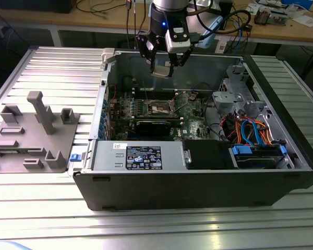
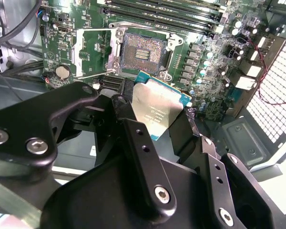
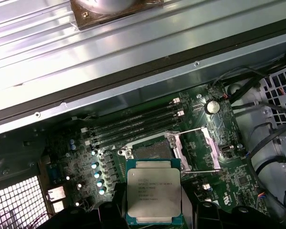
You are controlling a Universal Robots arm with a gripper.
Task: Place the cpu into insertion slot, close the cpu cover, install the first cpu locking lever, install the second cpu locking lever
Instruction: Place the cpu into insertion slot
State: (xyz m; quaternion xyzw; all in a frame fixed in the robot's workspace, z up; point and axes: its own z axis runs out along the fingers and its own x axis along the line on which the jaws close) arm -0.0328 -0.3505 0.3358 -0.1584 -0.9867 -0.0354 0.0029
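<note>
One cpu (image 3: 154, 191) clamped in tool (image 2: 156, 125), hovering above open insertion slot (image 2: 142, 53), not touching.

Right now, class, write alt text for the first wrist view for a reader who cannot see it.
The gripper holds the cpu, silvery face to the camera, over the green motherboard of an open computer case. Behind the chip sits the insertion slot, uncovered, its cpu cover swung open beside it.
</note>
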